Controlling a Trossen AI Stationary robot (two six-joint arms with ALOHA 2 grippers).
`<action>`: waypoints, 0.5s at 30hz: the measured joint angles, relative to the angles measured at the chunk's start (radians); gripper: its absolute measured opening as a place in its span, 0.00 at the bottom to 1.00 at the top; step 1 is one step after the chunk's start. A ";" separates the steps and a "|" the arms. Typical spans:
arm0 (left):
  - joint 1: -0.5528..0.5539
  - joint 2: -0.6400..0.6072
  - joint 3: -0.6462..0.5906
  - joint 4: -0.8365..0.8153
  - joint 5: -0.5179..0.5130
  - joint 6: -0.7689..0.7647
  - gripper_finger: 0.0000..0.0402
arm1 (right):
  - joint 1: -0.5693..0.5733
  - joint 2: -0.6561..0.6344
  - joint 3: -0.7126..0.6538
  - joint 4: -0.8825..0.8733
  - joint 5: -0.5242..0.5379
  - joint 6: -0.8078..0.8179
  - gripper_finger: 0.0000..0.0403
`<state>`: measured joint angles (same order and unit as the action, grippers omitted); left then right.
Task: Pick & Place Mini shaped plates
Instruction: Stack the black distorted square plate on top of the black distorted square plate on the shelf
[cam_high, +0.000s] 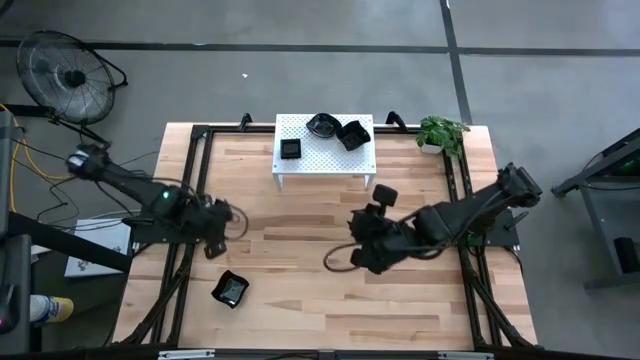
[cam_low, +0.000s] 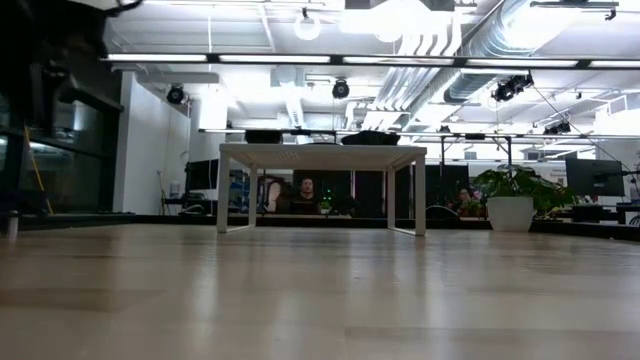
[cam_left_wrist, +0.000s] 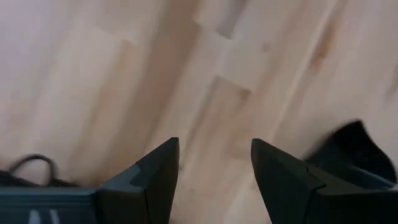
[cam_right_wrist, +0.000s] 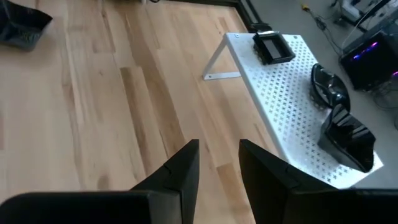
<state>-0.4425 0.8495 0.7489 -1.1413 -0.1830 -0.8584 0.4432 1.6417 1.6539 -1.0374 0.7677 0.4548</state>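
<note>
Three mini shaped plates rest on the white perforated stand (cam_high: 323, 148): a square plate (cam_high: 290, 149) near its left end, a rounded plate (cam_high: 322, 125) and a third plate (cam_high: 352, 134) toward its right. A fourth plate (cam_high: 231, 289) lies on the tabletop (cam_high: 300, 250), near the left pincer (cam_high: 212, 248), which is released. The right pincer (cam_high: 362, 252) hovers mid-table, partly open, grasping nothing. A potted plant (cam_high: 441, 132) stands at the far right corner.
</note>
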 joint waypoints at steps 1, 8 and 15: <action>-0.034 0.015 -0.004 0.017 0.001 -0.035 0.49 | 0.013 0.000 0.000 -0.007 0.010 0.013 0.27; -0.248 0.149 -0.006 0.119 0.014 -0.272 0.49 | 0.076 0.000 0.000 -0.033 0.015 0.042 0.27; -0.394 0.303 -0.006 0.193 0.022 -0.543 0.49 | 0.115 0.000 0.000 -0.048 0.015 0.037 0.27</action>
<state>-0.8367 1.1525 0.7433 -0.9484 -0.1611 -1.4016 0.5585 1.6417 1.6539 -1.0849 0.7830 0.4921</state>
